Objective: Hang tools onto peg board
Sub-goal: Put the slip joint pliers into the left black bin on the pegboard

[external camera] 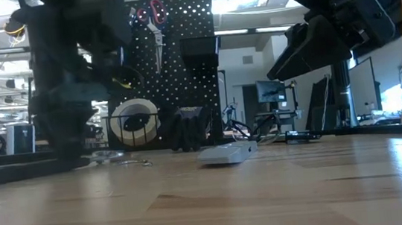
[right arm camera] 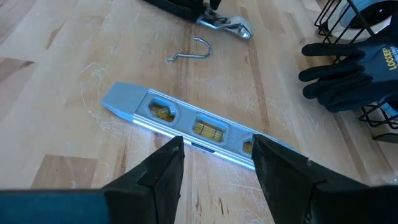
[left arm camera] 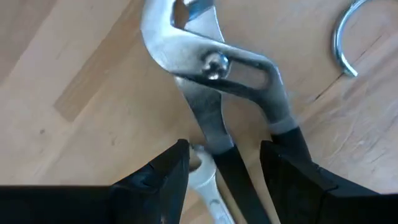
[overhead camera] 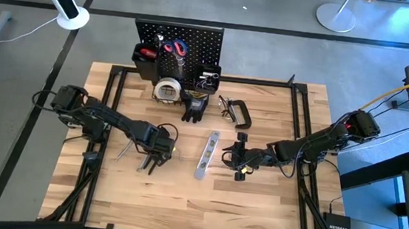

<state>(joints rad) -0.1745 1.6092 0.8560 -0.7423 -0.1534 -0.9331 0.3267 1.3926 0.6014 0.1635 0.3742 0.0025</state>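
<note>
On the left, the left tool (overhead camera: 158, 149) hangs low over the bench (overhead camera: 270, 209), its fingers spread and gripping nothing. Between them, seen from its wrist, lie the dark handles of a pair of groove-joint pliers (left arm camera: 214, 74); the silver head points straight away from the tool, so the pliers' long axis runs in line with the reach, and one handle sits in the gap between the fingers. A bare wire hook (left arm camera: 344, 43) lies just off to one side.

Nearer the middle, the silver level bar (overhead camera: 207, 155) lies flat, its length running roughly front to back on the bench and across the line of the right tool (overhead camera: 239, 156), which hovers just beside it, fingers apart and empty, the closer arm for that piece.

Behind both stands the peg board (overhead camera: 203, 42), already carrying scissors (overhead camera: 175, 48); a tape roll (overhead camera: 166, 90), black gloves (overhead camera: 194, 108) and a C-clamp (overhead camera: 239, 111) wait at its foot.
</note>
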